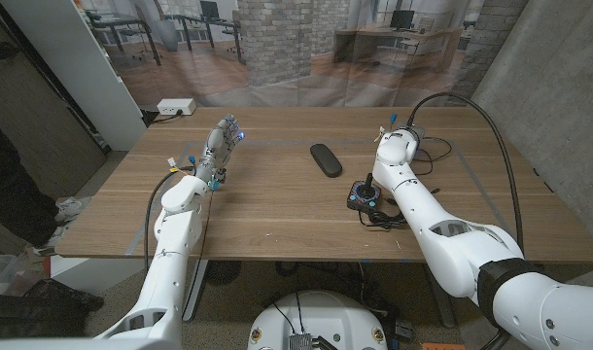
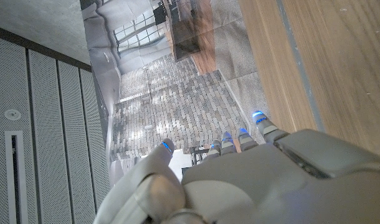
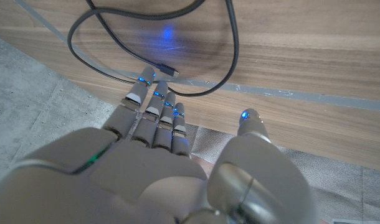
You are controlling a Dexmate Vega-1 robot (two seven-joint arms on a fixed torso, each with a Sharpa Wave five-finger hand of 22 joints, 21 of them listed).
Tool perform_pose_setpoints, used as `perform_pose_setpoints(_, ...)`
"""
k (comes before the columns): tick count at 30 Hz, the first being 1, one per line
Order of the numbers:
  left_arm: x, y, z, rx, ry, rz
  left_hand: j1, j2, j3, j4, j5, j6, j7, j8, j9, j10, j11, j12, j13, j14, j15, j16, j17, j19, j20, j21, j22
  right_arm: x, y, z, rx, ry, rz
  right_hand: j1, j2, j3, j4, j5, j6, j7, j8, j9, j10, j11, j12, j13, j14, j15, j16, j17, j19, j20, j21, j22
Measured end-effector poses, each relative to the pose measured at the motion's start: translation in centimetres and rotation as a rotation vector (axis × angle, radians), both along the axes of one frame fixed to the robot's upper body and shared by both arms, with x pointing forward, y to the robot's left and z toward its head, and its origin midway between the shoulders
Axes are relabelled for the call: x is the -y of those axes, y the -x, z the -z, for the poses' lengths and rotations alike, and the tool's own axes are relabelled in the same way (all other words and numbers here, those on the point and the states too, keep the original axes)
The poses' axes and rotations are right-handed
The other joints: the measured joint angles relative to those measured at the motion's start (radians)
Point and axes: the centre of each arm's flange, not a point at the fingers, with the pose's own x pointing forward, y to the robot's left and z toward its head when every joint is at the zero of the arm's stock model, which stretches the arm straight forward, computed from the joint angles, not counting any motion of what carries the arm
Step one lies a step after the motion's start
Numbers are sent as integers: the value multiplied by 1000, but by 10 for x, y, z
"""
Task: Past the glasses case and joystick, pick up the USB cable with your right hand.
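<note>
The black USB cable point(image 1: 431, 148) lies in loops at the table's far right; in the right wrist view its strands point(image 3: 90, 59) curve over the wood and end in a small plug point(image 3: 169, 71). My right hand point(image 1: 395, 139) hovers by the cable with its fingers point(image 3: 154, 109) stretched out together, their tips just short of the plug, the thumb point(image 3: 255, 127) held apart and nothing in its grasp. The dark oval glasses case point(image 1: 325, 159) and the black joystick point(image 1: 366, 194) sit nearer the middle. My left hand point(image 1: 223, 139) is held over the far left, fingers point(image 2: 240, 140) extended, empty.
The joystick's own thin cable point(image 1: 384, 222) is tangled near the front edge by my right forearm. A thick black hose point(image 1: 491, 126) arches above the table's right side. A white box point(image 1: 175, 107) lies on the table at the far left corner.
</note>
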Motion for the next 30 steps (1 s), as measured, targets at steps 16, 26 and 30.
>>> perform_pose_setpoints(16, -1, 5, 1, 11, 4, 2, -3, 3, 0, 0, -4, 0, 0, 0, 0, 0, 0, 0, 0, 0, 0, 0, 0, 5, 5, 0, 0, 0, -1, 0, -27, -16, 12, -28, -4, -22, 22, 0, 24, -10, 0, -2, 17, -1, 0, 0, 32, -4, 8, 9, 60, 16, 5, 5)
perform_pose_setpoints(26, -3, 7, 2, 16, 7, 2, -8, -3, 0, 0, -4, 0, 0, 0, 0, 4, -4, 0, 0, 0, 0, 0, 0, 5, 5, 0, 0, -3, -3, -1, -44, 1, 22, 28, 1, -11, -9, 15, 21, -15, -8, -2, 20, -16, -8, 5, 61, -8, 15, 12, 95, 1, 13, 5)
perform_pose_setpoints(30, -3, 8, 2, 18, 8, 1, -8, -3, 0, 0, -4, 0, 0, 0, 0, 4, -4, 0, 0, 0, 0, 0, 0, 5, 5, 0, 0, -5, -4, -1, -50, 13, 27, 35, -5, -11, -9, 18, 33, -26, -8, -2, 30, -25, -8, 5, 85, -9, 25, 18, 91, -2, 13, 6)
